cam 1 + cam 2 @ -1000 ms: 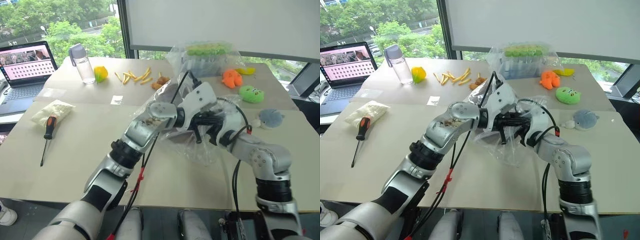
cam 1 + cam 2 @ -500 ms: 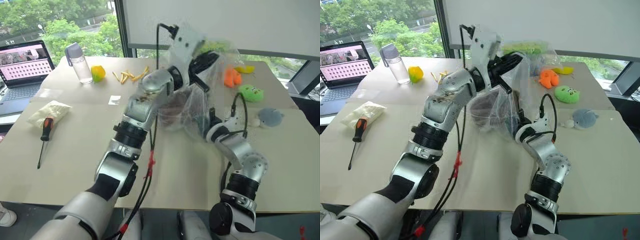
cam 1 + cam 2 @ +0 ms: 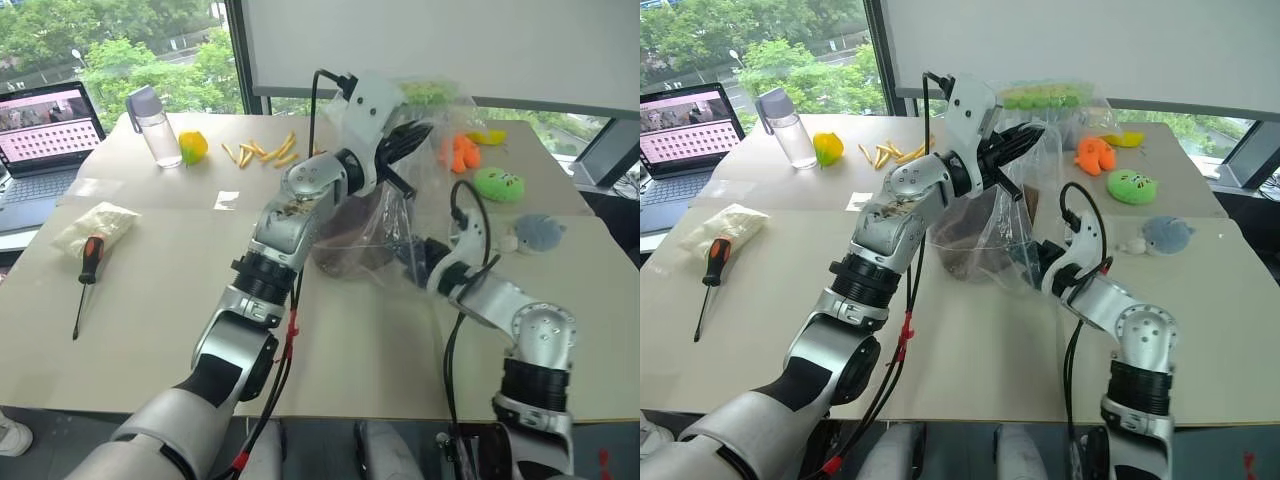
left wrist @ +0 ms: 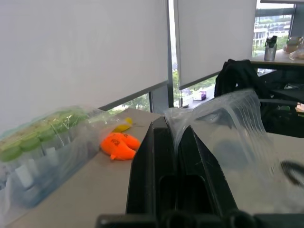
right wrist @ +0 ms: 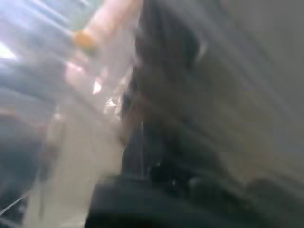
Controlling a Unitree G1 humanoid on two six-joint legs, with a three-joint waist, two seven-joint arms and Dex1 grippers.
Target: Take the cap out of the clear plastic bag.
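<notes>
My left gripper [image 3: 402, 140] is raised above the table, shut on the top edge of the clear plastic bag [image 3: 1012, 205]. In the left wrist view the plastic [image 4: 223, 128] is pinched between the black fingers [image 4: 156, 156]. The bag hangs from it down to the table. The dark brown cap [image 3: 340, 248] sits bunched in the bag's bottom. My right gripper [image 3: 1033, 263] is low at the bag's lower right corner, shut with plastic wrapped around it. I cannot tell whether it also pinches the cap. The right wrist view looks through crinkled plastic at a dark brown mass [image 5: 166, 52].
Behind the bag are a bulkier clear bag with green contents [image 3: 1045, 100], an orange plush [image 3: 460, 152], a green plush [image 3: 500, 184] and a grey plush [image 3: 540, 232]. To the left are a water bottle [image 3: 155, 125], yellow sticks [image 3: 262, 152], a screwdriver [image 3: 85, 270], a white packet [image 3: 100, 222] and a laptop [image 3: 45, 130].
My left gripper has risen with the bag's top edge, so the bag now hangs stretched with the cap at its bottom. The right gripper stayed low at the bag's corner.
</notes>
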